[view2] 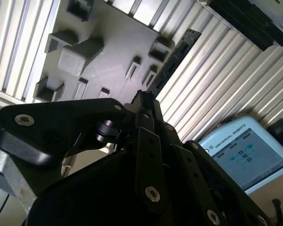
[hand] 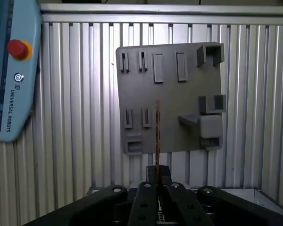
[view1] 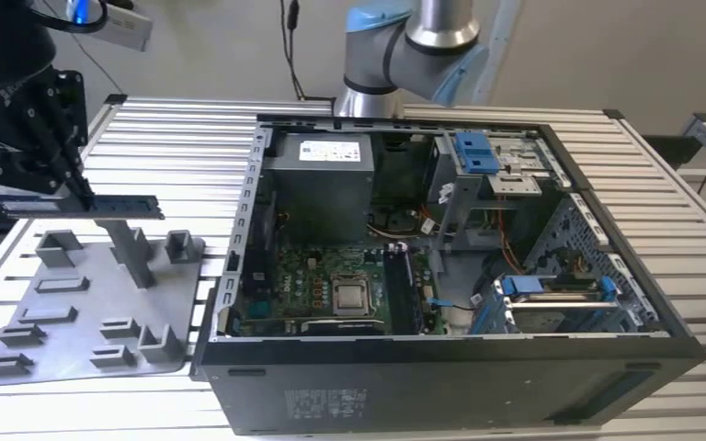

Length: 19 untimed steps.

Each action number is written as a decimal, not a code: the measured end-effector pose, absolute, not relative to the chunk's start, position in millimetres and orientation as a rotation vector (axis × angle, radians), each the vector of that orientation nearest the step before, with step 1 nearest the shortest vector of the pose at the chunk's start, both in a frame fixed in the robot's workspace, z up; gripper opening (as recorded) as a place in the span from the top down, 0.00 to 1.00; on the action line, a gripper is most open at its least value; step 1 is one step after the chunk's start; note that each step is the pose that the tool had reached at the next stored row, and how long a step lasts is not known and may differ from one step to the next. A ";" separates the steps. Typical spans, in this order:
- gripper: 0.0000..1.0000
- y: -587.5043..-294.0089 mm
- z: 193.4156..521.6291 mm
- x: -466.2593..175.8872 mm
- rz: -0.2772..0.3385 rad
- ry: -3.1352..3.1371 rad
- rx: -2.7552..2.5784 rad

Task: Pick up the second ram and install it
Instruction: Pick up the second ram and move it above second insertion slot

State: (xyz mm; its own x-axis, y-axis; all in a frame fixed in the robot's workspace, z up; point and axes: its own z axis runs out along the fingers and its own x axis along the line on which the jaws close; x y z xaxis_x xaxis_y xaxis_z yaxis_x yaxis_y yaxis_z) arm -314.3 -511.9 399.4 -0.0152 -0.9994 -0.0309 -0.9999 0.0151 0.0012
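while the hand (view1: 81, 194) grips one ram (view1: 130, 207), one grey tray (view1: 93, 300) lies beneath.

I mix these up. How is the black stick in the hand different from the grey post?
The black stick is near-black; the grey post is pale. The stick is thin and level; the post is chunky and upright. The hand holds the stick up; the post stands on the grey plate. Both are outside the computer case.

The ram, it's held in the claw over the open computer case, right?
Not quite. The claw does hold the ram, but over the grey tray beside the case, not over the case. The exterior view shows it.
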 end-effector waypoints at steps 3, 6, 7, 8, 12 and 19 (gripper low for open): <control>0.86 -511.8 399.4 -307.0 0.035 2.223 -2.190; 0.86 -511.7 399.4 -299.4 0.035 2.223 -2.190; 0.86 -511.7 399.4 -296.9 0.035 2.223 -2.190; 0.86 -511.7 399.4 -294.1 0.035 2.223 -2.190; 0.86 -511.6 399.4 -284.3 0.035 2.223 -2.189; 0.86 -511.6 399.4 -268.3 0.035 2.223 -2.190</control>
